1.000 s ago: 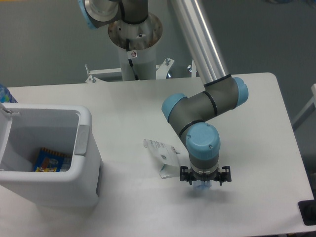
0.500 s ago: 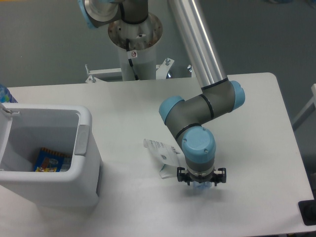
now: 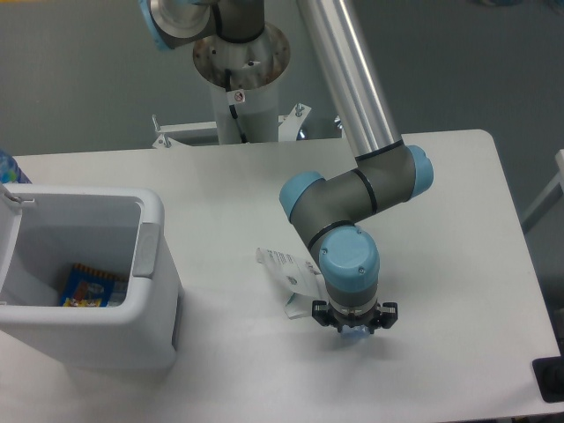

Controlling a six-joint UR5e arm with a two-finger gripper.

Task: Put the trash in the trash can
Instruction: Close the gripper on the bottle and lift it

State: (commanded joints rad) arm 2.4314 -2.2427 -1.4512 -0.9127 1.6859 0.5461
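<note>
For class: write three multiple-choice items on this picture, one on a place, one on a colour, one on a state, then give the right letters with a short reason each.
1. Where is the carton?
A. in the bin
B. on the table, left of the gripper
C. on the floor

2. What colour is the bin?
A. white
B. red
C. black

3. What does the bin hold?
A. nothing
B. the carton
C. a blue-orange wrapper

Answers:
1 B: the carton lies on the table, just left of the gripper, partly under the arm.
2 A: the bin's walls and rim are white, with a grey handle.
3 C: the wrapper shows on the bin's floor; the carton is outside it.
</note>
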